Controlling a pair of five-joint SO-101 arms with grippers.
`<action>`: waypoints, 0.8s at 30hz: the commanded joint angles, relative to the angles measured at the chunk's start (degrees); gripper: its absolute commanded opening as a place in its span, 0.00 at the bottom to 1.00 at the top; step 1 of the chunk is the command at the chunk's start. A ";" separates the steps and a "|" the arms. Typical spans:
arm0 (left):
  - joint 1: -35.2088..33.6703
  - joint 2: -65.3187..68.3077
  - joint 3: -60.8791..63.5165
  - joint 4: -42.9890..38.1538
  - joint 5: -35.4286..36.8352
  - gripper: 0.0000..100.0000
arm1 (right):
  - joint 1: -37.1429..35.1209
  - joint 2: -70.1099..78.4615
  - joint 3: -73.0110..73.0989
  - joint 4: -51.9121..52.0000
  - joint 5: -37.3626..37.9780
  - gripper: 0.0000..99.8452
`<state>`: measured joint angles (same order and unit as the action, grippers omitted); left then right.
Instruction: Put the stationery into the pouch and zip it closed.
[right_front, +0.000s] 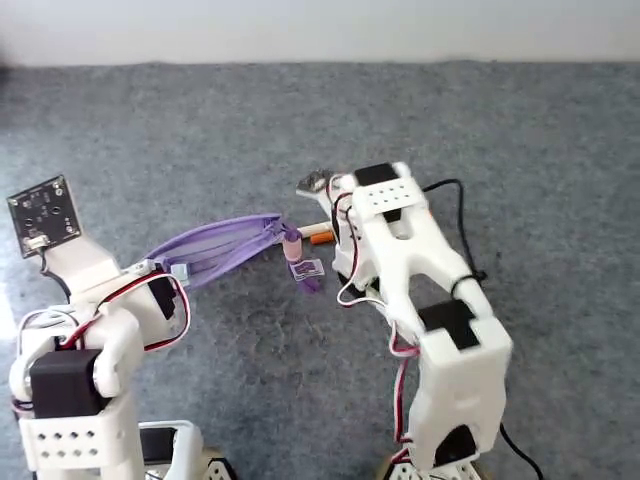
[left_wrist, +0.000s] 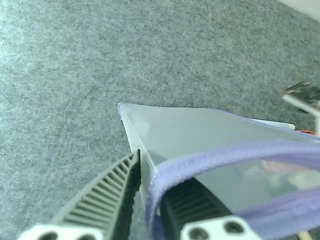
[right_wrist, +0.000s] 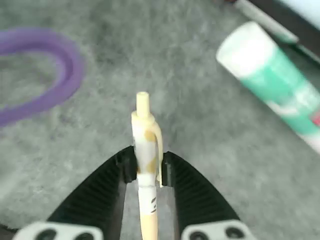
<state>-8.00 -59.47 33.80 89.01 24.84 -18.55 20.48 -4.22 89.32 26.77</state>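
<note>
A translucent pouch (right_front: 215, 250) with a purple zipper is held up above mid-table, its mouth facing the right arm. My left gripper (left_wrist: 145, 185) is shut on the pouch (left_wrist: 200, 135), pinching its wall beside the zipper band at the end away from the mouth. My right gripper (right_wrist: 148, 167) is shut on a cream pen (right_wrist: 144, 145), held roughly level between the fingers, close above the carpet. A purple loop lies to one side of it. A green and white glue stick (right_wrist: 272, 80) lies on the other side. A pink item (right_front: 292, 243) sits at the pouch mouth.
An orange-tipped item (right_front: 320, 236) and a small purple-printed card (right_front: 306, 269) lie by the pouch mouth, partly under the right arm (right_front: 410, 260). The right arm's camera board is just beyond. Grey carpet (right_front: 500, 130) covers the table.
</note>
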 joint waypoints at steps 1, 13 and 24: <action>-0.09 1.05 0.04 -0.79 0.70 0.01 | 1.36 -12.09 -1.05 6.20 0.00 0.01; -0.09 1.05 0.04 -0.79 0.70 0.01 | -0.22 -40.40 -1.05 12.79 -17.67 0.01; -0.09 1.05 0.04 -0.79 0.70 0.01 | -18.42 -64.57 -0.97 3.47 -33.23 0.01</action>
<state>-8.00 -59.47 33.80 89.01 24.84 -31.56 -38.24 -4.22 97.76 -2.77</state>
